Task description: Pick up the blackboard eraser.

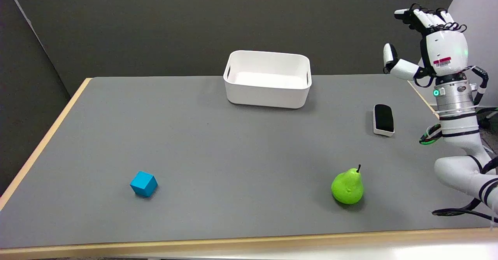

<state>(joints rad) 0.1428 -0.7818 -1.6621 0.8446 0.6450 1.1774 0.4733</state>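
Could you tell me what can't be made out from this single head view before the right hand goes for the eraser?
- white bin: inside floor near its front, hidden by the front wall.
- blackboard eraser: underside and far side, hidden by its own body.
- right hand: palm faces away.
- right arm: cut off by the right edge.

We see a white right arm (461, 166) with black bands, a silver wrist with a small teal light, black cables, and a white-and-black hand (428, 44) bearing a red label
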